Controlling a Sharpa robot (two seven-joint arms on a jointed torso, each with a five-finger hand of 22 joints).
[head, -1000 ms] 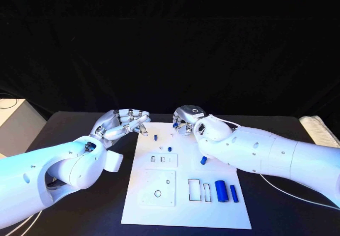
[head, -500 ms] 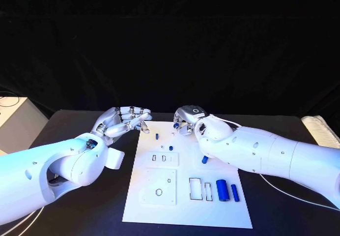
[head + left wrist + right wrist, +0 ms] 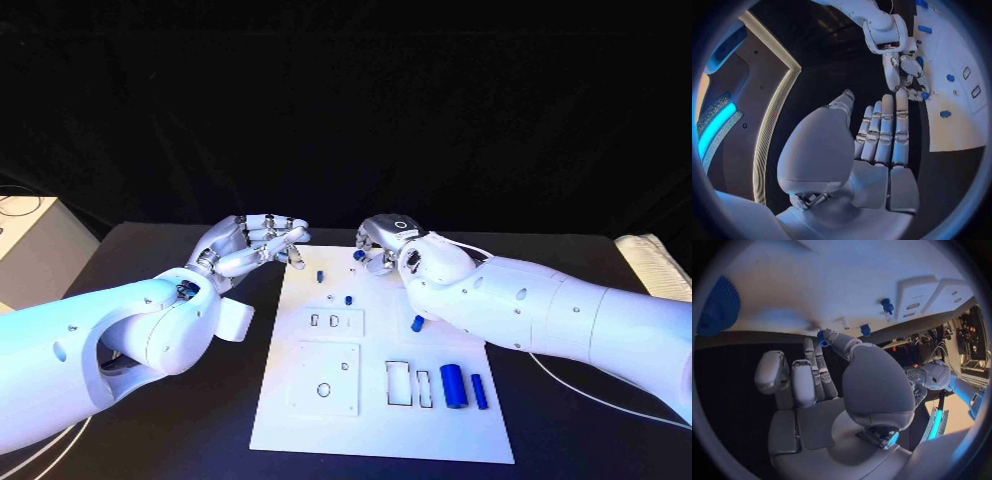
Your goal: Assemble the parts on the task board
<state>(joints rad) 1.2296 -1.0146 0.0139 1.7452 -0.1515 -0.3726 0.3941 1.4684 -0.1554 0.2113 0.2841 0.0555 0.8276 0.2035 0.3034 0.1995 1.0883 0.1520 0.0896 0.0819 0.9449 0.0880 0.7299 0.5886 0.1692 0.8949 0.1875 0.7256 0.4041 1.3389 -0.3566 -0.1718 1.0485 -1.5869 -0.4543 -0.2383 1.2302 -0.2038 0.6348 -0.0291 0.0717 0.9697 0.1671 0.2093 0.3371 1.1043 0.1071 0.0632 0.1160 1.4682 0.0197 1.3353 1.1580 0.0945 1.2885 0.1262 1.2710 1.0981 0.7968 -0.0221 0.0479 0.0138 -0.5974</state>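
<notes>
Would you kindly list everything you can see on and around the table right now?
Table: one, black, under everything.
Task board: one, white, flat in the middle of the table.
Long cylinders: two, blue, lying side by side at the board's near right.
Small parts: several, blue, scattered over the far half of the board; exact count unclear.
Raised plates: two, white, with cut-outs, left of the board's centre.
Left hand: one, silver, above the table by the board's far left corner, holding nothing visible.
Right hand: one, silver, over the board's far edge, a small blue part at its fingertips.
</notes>
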